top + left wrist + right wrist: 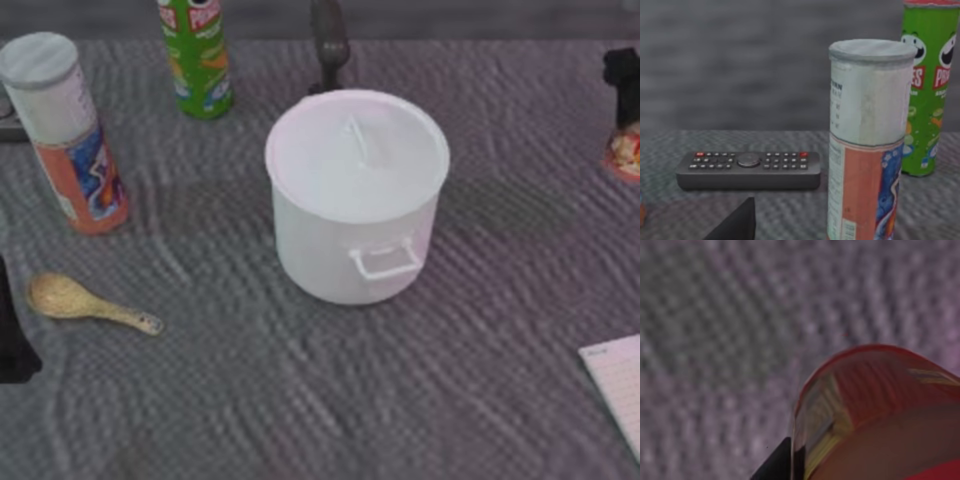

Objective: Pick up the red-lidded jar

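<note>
The red-lidded jar [626,152] is at the far right edge of the top view, showing its red-and-yellow label. My right gripper [622,85] sits directly over it, shut on the jar. In the right wrist view the jar [875,410] fills the near field, and one dark finger [777,465] presses against its side with grey cloth beyond. My left gripper [12,345] is parked at the table's left edge, open and holding nothing. Only one of its fingers [737,225] shows in the left wrist view.
A large white lidded pot [355,195] stands mid-table. At the back left are a tall orange-blue canister [65,130] and a green chip tube [200,55], with a remote [747,170] behind the canister. A wooden spoon [85,302] lies at the left, a notepad [615,385] at the right edge.
</note>
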Motion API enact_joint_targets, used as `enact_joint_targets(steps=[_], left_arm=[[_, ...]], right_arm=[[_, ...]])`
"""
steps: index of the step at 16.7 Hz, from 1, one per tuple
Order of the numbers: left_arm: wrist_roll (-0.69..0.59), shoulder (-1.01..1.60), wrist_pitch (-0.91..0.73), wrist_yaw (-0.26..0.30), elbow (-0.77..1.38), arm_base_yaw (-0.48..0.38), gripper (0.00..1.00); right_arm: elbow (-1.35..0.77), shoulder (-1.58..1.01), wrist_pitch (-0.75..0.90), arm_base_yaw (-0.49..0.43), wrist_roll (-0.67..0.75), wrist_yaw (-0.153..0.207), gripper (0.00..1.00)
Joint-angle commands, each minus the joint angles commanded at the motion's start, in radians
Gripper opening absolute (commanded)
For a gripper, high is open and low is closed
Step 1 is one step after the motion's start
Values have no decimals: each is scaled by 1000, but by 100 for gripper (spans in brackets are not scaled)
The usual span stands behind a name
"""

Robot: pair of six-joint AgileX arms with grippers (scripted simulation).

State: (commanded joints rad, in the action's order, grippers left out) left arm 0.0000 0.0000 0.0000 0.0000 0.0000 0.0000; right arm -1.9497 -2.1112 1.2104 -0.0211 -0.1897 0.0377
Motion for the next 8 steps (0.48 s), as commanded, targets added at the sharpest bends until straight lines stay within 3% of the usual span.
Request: enact_joint_targets(steps=[8], left_arm=[[0,0,0,0,0,0,100]], right_arm=[[85,88,15,-1,4,0,0]])
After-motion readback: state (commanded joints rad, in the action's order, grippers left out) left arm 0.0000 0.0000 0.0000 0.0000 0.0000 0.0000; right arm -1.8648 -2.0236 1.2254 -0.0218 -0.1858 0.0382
